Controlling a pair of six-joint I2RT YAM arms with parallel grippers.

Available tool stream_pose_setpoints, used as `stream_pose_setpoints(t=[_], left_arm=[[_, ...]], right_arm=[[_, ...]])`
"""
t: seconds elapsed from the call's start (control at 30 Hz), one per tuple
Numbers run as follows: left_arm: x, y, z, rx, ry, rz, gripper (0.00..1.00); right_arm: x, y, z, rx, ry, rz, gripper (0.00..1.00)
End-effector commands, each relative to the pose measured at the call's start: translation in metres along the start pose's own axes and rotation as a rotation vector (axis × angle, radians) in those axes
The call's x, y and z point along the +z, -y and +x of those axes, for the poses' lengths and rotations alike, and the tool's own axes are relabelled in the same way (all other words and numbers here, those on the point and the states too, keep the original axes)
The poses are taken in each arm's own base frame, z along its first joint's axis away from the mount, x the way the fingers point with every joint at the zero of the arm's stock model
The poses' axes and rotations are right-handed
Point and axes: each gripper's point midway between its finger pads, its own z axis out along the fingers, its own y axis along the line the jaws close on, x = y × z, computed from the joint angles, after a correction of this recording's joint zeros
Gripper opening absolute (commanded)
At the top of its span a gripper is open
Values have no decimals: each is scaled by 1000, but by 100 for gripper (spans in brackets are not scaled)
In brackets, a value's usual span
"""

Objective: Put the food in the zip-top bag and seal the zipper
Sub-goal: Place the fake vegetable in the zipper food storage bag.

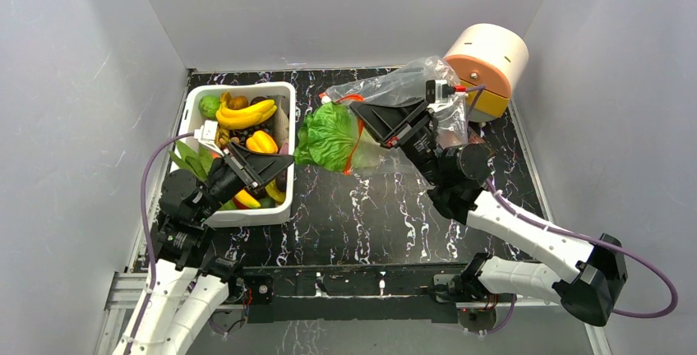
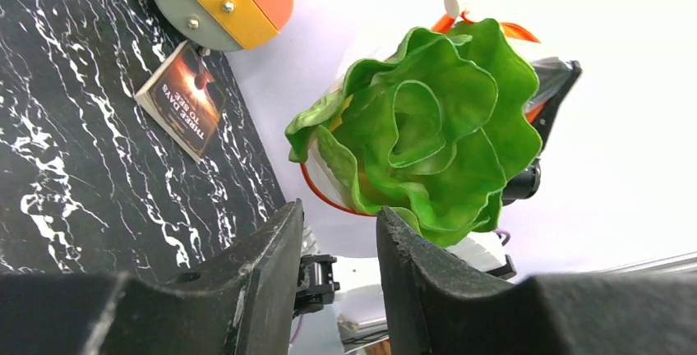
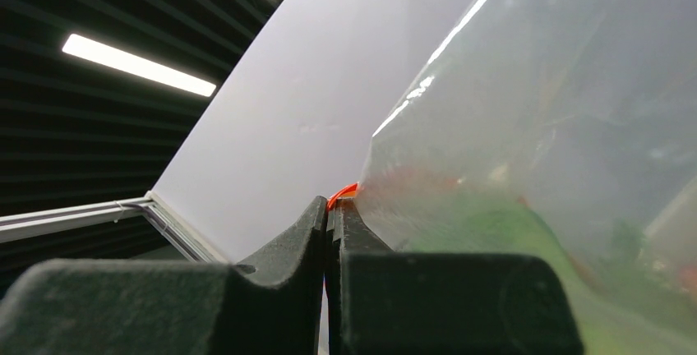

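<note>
Over the tub, left hand parted, right hand pinching zipper

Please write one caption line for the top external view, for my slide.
Right pincer holds the zip-top bag by its mouth, lettuce partly inside; left pincer hovers over the white tub.

Lab test cell: grey panel walls, marbled table.

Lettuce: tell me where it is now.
Top view, near centre: the lettuce pokes from the mouth of the zip-top bag, just right of the white tub.
</note>
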Motion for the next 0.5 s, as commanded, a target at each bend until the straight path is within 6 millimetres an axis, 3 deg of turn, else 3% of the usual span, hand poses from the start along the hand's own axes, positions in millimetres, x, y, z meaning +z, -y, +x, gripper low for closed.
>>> stream_pose_setpoints(t=[0.0,0.17,0.3,0.47], left_arm=[[9,1,3,-131,-26,47,36],[18,-3,4,-210,-40,89,33],[22,-22,6,-273,-35,27,26],[21,-18,6,-281,-24,70,50]], right_arm=[[13,-36,-12,0,35,-99,0],[21,-37,-9,5,24,-109,0],[27,-33,-8,12,22,-106,0],[34,-25,-5,16,22,-94,0]])
